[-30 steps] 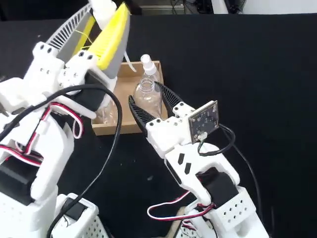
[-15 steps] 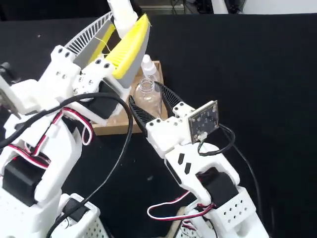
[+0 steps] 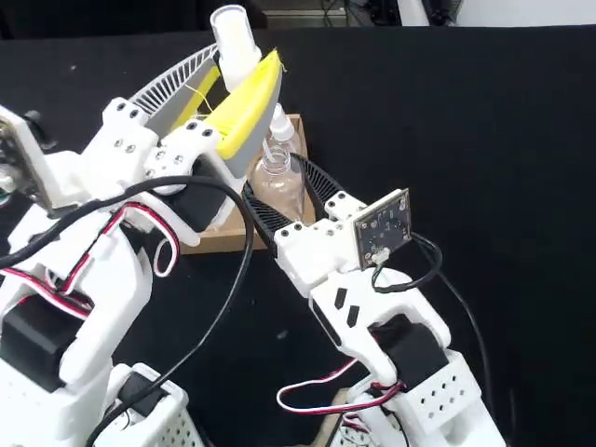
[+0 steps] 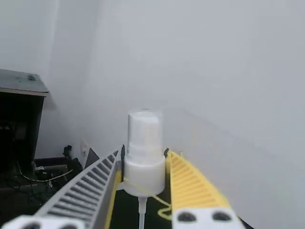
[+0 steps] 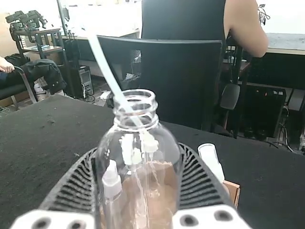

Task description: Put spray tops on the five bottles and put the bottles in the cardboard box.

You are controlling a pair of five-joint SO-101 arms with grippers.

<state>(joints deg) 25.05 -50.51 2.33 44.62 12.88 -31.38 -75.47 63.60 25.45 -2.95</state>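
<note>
Fingers of right gripper (image 5: 139, 153) clamped on uncapped bottle (image 5: 138, 171), tube (image 5: 107, 71) inserted at neck. Spray top (image 4: 144, 138) held betw. left gripper (image 4: 144, 156) fingers. Capped bottle (image 3: 278, 126) in cardboard box (image 3: 219, 240).

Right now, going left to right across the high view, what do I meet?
The left arm's white body → spray top, held aloft → open bottle → right arm's camera board.
</note>
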